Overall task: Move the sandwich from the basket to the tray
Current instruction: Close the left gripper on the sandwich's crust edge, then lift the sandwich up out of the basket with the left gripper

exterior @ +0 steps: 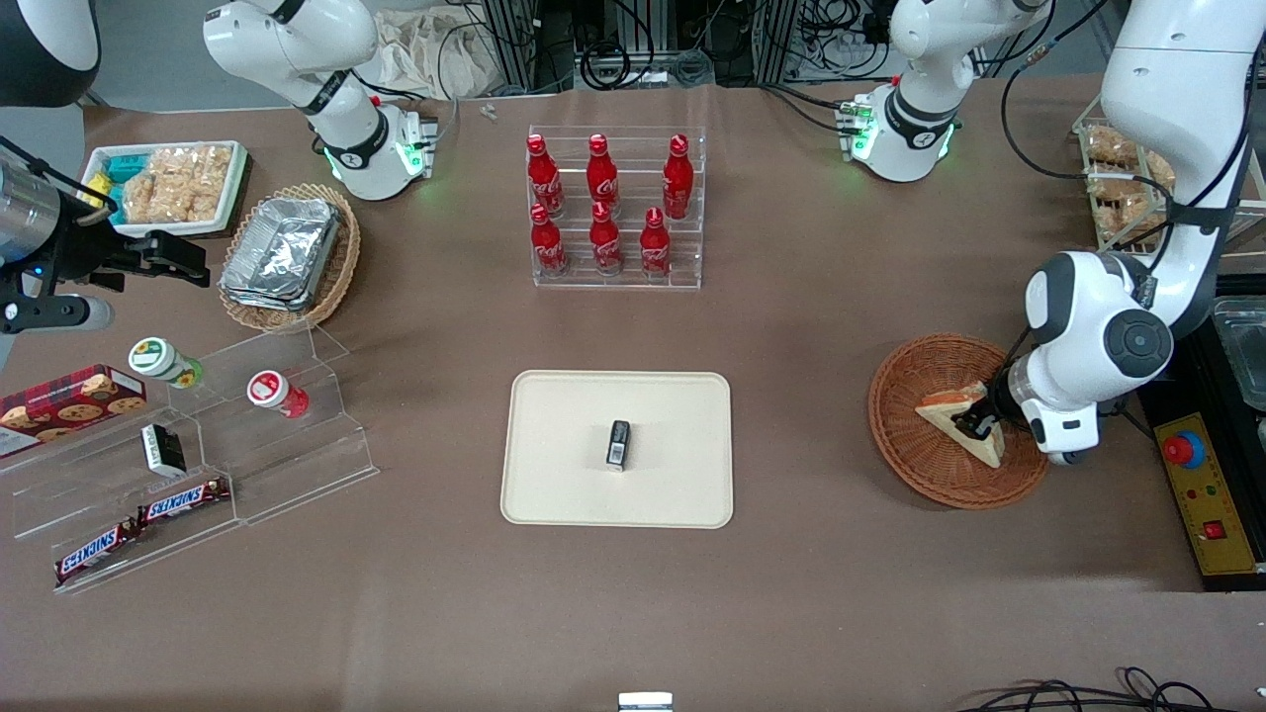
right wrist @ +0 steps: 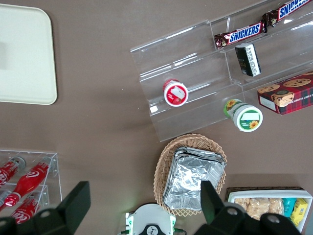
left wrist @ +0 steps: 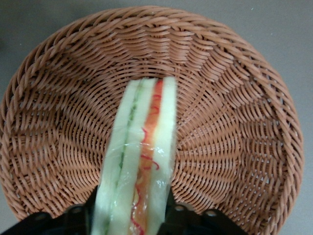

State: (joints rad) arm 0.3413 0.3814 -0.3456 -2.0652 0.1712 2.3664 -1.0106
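1. Brown cloth is seen to cover the whole table (exterior: 811, 593), with cables and aluminium framing visible above its upper edge in the front view.
2. A round, shallow, reddish-brown wicker basket (exterior: 915, 435) is set toward the working arm's end of the table.
3. A triangular wedge sandwich (exterior: 964, 420) of pale cream bread with a red-orange filling is located inside that basket; in the wrist view its layered edge (left wrist: 144, 166) is shown standing upright over the weave (left wrist: 58, 122).
4. The left arm's black two-finger gripper (exterior: 972, 423) is lowered into the basket, and its fingers (left wrist: 78, 218) are closed against the two bread faces, so the sandwich is clamped between them.
5. A flat, rectangular, cream-beige tray (exterior: 564, 475) with rounded corners is placed at the table's middle, well apart from the basket, and a small dark packet (exterior: 618, 443) is lying on it.
6. A clear acrylic stepped rack (exterior: 618, 213) holding six red cola bottles is positioned farther from the front camera than the tray.
7. Toward the parked arm's end, a lighter tan wicker basket (exterior: 341, 262) with foil containers and a clear acrylic display (exterior: 297, 465) carrying Snickers bars (exterior: 183, 502) can be seen.
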